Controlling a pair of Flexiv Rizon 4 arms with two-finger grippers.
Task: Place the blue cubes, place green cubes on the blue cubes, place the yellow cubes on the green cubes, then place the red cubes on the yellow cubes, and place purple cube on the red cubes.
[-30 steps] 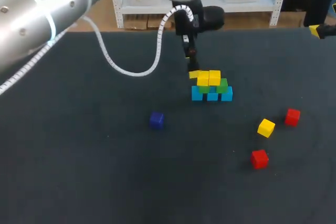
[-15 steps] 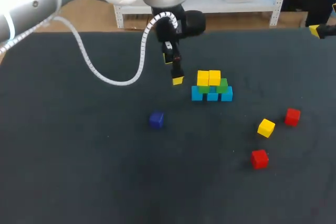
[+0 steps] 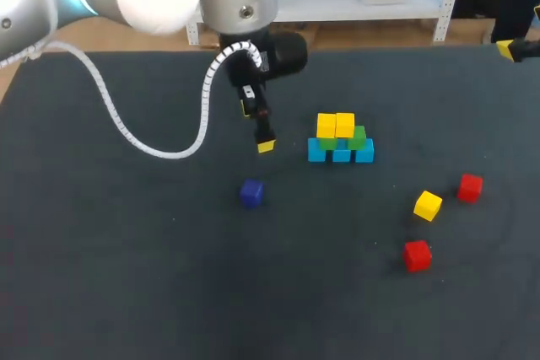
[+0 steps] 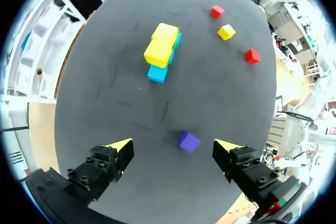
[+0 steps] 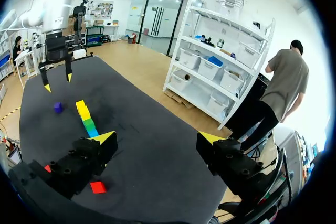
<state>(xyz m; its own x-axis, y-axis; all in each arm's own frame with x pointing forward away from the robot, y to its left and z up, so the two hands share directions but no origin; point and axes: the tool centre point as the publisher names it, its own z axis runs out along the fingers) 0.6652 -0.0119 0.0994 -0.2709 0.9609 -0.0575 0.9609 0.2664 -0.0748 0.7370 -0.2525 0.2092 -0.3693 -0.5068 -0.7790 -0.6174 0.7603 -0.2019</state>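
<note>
Stack sits mid-table, toward the far side: a row of light-blue plastic cubes (image 3: 340, 153) at the bottom, green cubes (image 3: 357, 135) on them, two yellow cubes (image 3: 336, 125) side by side on top. A loose yellow cube (image 3: 428, 205) lies on the dark table (image 3: 126, 276) to the right & nearer, btwn two red cubes (image 3: 470, 187), well apart from the stack. The small purple cube (image 3: 251, 193) sits alone on the left.

Left gripper (image 4: 173, 148) hangs just left of the stack, fingers spread wide, nothing in them, purple cube on the table ahead of it. Right gripper (image 5: 156, 139) is off at the far right edge, also spread & empty.

So prob. the yellow layer is in hand, not finished. Nxt move, I'd say: fetch the loose yellow. It's on the right arm's side, so that arm looks better placed. It'll need a square drop beside the other two w/o nudging them.
</note>
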